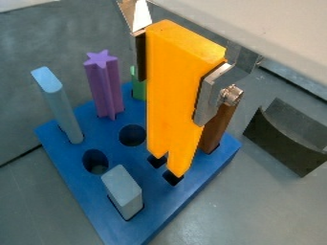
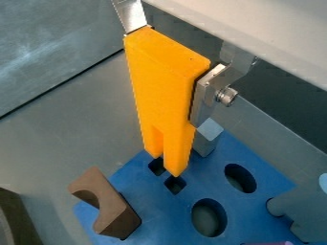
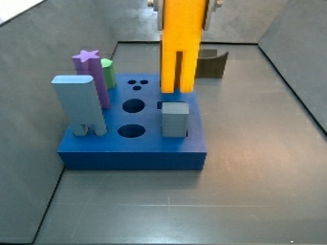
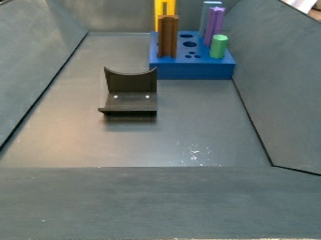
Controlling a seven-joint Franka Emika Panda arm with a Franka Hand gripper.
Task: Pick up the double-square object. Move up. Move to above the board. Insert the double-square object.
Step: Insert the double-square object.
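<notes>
My gripper (image 1: 177, 57) is shut on the double-square object (image 1: 173, 105), a tall orange-yellow prism held upright between the silver fingers (image 1: 212, 92). The prism stands over the blue board (image 1: 76, 153), with its lower end at the mouths of two dark square holes (image 2: 173, 182) near the board's edge. How deep it sits cannot be told. It also shows in a wrist view (image 2: 163, 96) and in both side views (image 3: 182, 48) (image 4: 164, 11). The gripper (image 3: 183, 5) is at the upper edge of a side view.
The board (image 3: 134, 148) carries a purple star post (image 1: 101, 81), a light-blue tall block (image 3: 79, 103), a grey block (image 3: 174, 119), a green cylinder (image 4: 221, 45) and a brown block (image 1: 220, 126) next to the prism. The dark fixture (image 4: 128, 92) stands on the floor beside the board.
</notes>
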